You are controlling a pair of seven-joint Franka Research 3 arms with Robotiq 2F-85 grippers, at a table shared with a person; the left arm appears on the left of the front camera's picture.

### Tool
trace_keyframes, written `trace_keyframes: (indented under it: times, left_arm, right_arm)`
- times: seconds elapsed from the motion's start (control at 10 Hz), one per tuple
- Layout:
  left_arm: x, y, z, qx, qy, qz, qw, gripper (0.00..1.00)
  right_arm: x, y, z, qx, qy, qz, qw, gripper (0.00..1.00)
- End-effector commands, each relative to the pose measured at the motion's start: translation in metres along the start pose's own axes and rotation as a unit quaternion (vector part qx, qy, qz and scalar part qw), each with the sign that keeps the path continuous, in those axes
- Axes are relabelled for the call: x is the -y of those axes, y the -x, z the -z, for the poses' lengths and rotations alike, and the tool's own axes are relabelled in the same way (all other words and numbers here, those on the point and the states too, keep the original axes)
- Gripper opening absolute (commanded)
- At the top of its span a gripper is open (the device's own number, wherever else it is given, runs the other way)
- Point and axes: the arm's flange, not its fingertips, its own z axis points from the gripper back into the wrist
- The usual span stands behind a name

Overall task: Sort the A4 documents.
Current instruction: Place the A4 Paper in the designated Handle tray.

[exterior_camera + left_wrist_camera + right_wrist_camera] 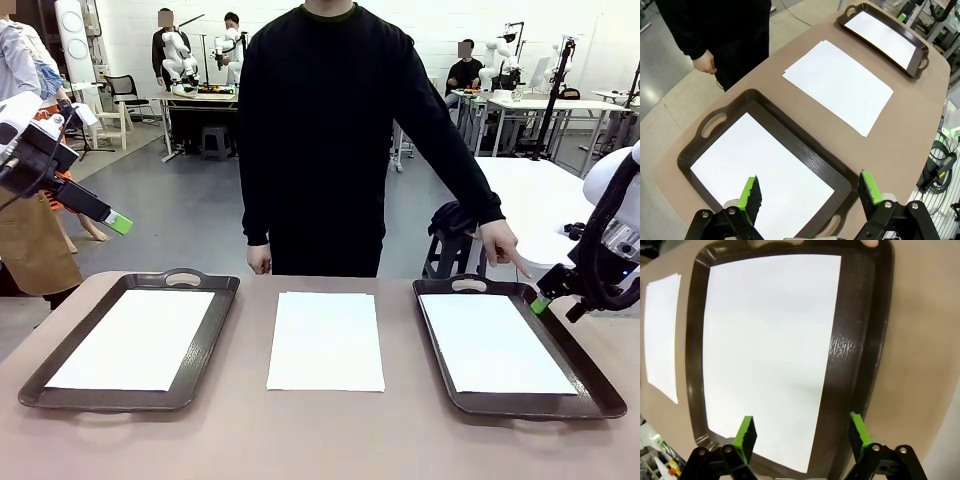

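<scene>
The right gripper hangs with its fingers spread and empty above a sheet lying flat in the right tray, to the right of the loose A4 documents. Left of that stack, the left gripper, likewise spread and empty, hovers over a sheet in the left tray.

We see bare table lanes either side of the middle sheets, between left tray and right tray. Person's hand hangs over the right tray's far corner. Tray rims stand raised.
</scene>
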Motion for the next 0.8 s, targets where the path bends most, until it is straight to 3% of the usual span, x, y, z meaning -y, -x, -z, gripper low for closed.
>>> trace_keyframes:
  times: [0.0,0.7]
  left_arm:
    - [-0.0002,0.0006,0.0005,0.007,0.004,0.006,1.0,1.0]
    - [-0.0002,0.0006,0.0005,0.007,0.004,0.006,1.0,1.0]
  right_arm:
    - [-0.0062,0.0074,0.0019,0.002,0.006,0.014,1.0,1.0]
    - [-0.0015,0.0012,-0.0028,0.002,0.001,0.001,1.0,1.0]
